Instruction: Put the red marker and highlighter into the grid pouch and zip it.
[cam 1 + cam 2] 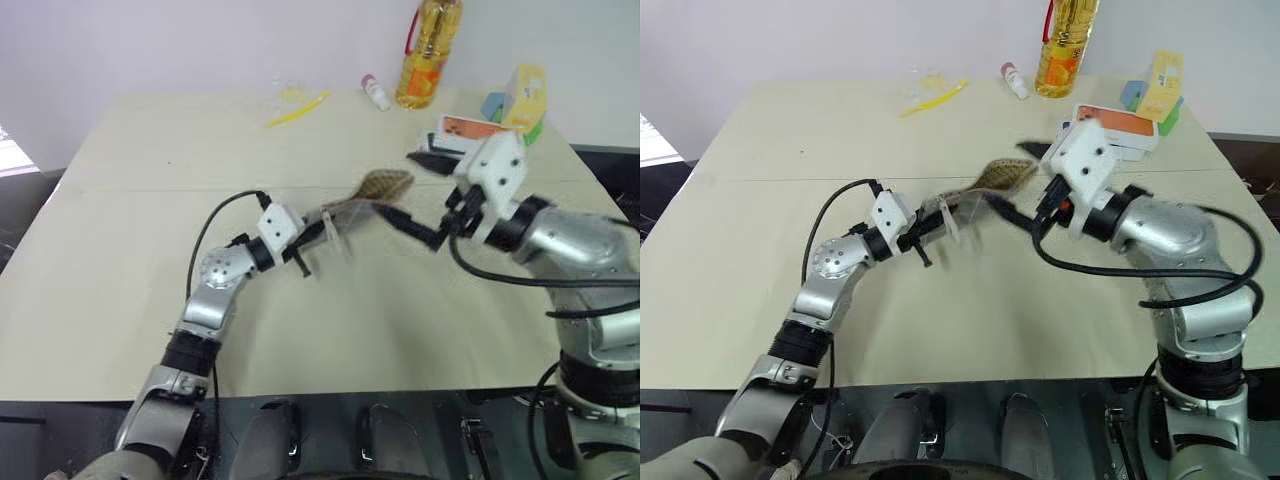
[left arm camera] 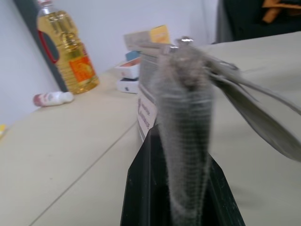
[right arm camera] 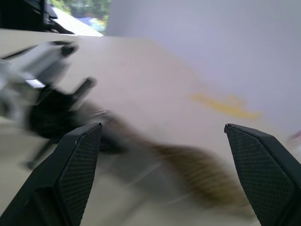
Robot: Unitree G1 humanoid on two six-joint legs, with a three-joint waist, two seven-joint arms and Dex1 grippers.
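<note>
Left wrist view: the left claw (image 2: 181, 188) pinches the limp, woven grid pouch (image 2: 186, 122); right wrist view: the right claw (image 3: 162, 174) gapes wide.

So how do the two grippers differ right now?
The left gripper is shut on the grid pouch, holding it above the table; the right gripper holds nothing. The left one's fingers are clamped; the right one's fingers are spread wide. Both meet near the pouch.

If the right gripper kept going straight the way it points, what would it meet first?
Probably the grid pouch, held up by the left gripper: it lies just ahead between the open right gripper fingers. Depth is unclear.
</note>
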